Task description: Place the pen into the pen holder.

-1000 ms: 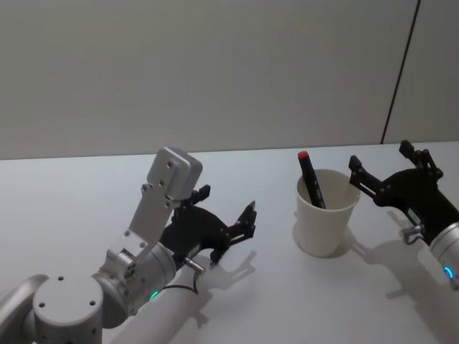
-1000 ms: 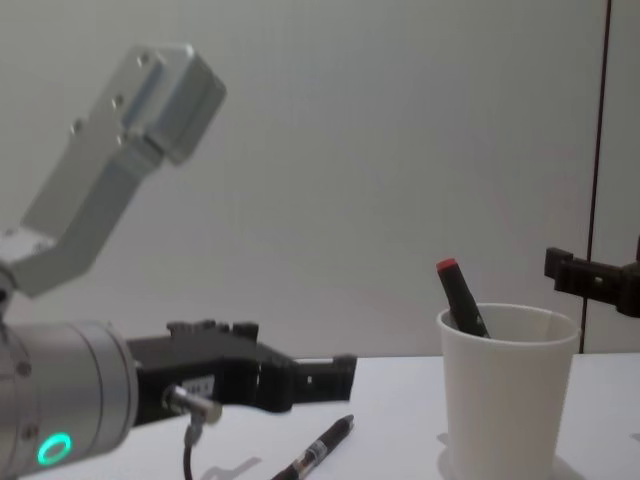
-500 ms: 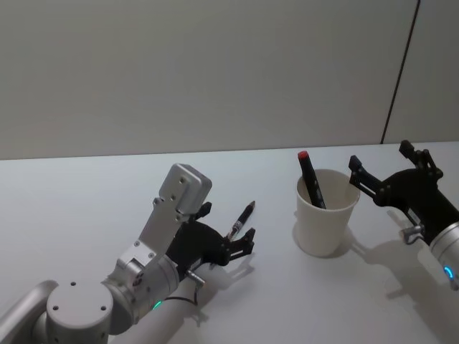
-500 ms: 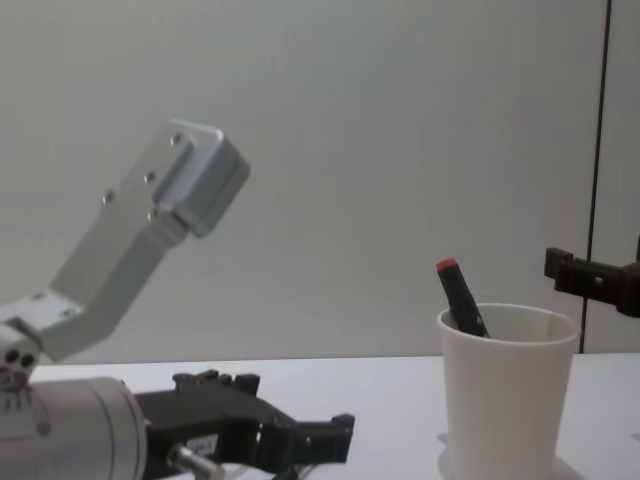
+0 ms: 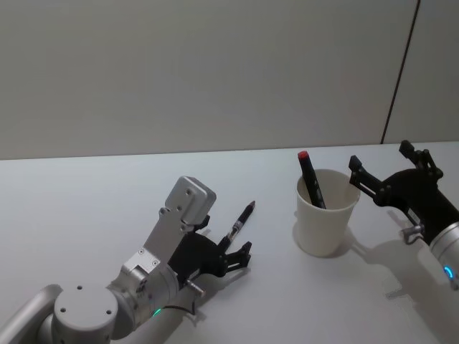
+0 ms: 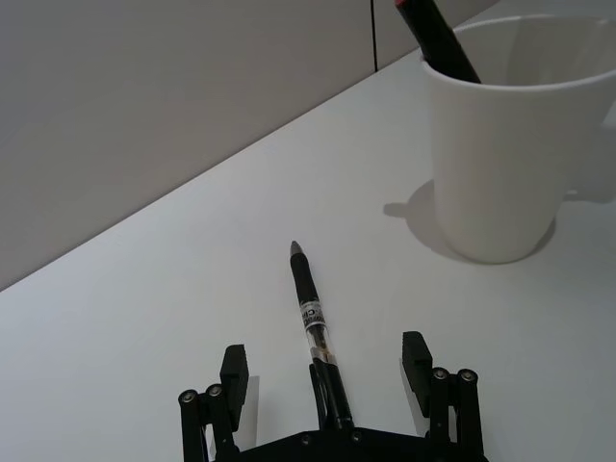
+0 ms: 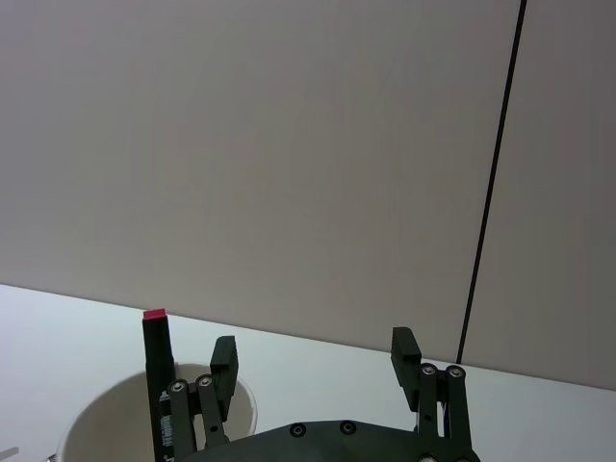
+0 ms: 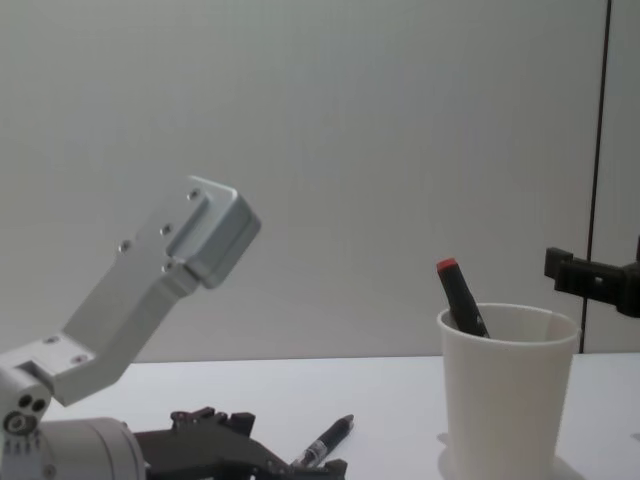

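Containers: one pen holder [image 5: 327,218], a white paper cup, upright on the counter [image 5: 86,193]. Contents: one dark marker [image 5: 310,179] with a red cap, leaning toward 11 o'clock, its cap above the rim. Loose items: one pen [image 5: 240,218], flat on the counter at the pen holder's 9 o'clock and apart from it, tip pointing to about 1 o'clock. Hands: two. Left hand [image 5: 228,240] low over the counter at the pen's rear end, fingers spread wide with one on either side of the barrel and a gap on each side, not gripping. Right hand [image 5: 380,156] raised at the pen holder's 3 o'clock, fingers wide apart, holding nothing. Room: a bare strip of counter runs between pen tip and pen holder; the counter's far edge meets the wall at 12 o'clock, well behind both.
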Robot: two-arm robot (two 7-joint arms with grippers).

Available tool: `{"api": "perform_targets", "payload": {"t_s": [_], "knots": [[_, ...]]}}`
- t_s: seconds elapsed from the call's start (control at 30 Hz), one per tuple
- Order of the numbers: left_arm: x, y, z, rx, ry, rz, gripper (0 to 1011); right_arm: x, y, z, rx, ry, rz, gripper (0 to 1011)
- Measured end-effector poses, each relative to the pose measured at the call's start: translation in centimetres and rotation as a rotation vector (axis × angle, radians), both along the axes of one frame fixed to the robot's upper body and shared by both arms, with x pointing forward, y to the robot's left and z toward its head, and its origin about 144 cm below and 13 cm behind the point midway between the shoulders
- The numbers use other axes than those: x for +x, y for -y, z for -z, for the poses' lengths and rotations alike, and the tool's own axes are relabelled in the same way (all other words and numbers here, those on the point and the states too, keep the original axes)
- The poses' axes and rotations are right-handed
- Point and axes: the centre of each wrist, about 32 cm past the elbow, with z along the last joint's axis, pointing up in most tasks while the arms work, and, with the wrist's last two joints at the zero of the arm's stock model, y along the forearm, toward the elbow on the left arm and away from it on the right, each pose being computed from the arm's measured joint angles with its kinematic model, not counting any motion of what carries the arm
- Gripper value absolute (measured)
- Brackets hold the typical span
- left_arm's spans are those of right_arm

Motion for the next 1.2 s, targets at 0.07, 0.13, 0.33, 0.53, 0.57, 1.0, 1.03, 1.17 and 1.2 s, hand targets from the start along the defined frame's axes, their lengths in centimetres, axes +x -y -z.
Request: {"api": "perform_targets", "payload": {"t_s": [0.07,0.13,0.33,0.53,0.57,1.0,1.03,1.17,1.2], "knots": [[0.0,0.0,0.1,0.007,-0.004,0.000,1000,0.0,0.0,0.0,0.000,0.000,0.000,1001],[0.1,0.0,0.3,0.013,-0.008,0.001,1000,0.0,0.0,0.0,0.000,0.000,0.000,1001],[0.1,-0.1,0.5,0.024,-0.017,0.001,1000,0.0,0.0,0.0,0.000,0.000,0.000,1001],[0.1,-0.1,0.7,0.027,-0.026,0.002,1000,0.0,0.0,0.0,0.000,0.000,0.000,1001],[0.1,-0.1,0.7,0.027,-0.026,0.002,1000,0.0,0.0,0.0,0.000,0.000,0.000,1001],[0.2,-0.2,1.0,0.023,-0.054,0.006,998,0.0,0.0,0.0,0.000,0.000,0.000,1001],[0.2,-0.2,1.0,0.021,-0.058,0.006,998,0.0,0.0,0.0,0.000,0.000,0.000,1001],[0.1,-0.3,1.1,0.013,-0.066,0.004,998,0.0,0.0,0.0,0.000,0.000,0.000,1001],[0.1,-0.3,1.1,0.012,-0.068,0.004,998,0.0,0.0,0.0,0.000,0.000,0.000,1001]]}}
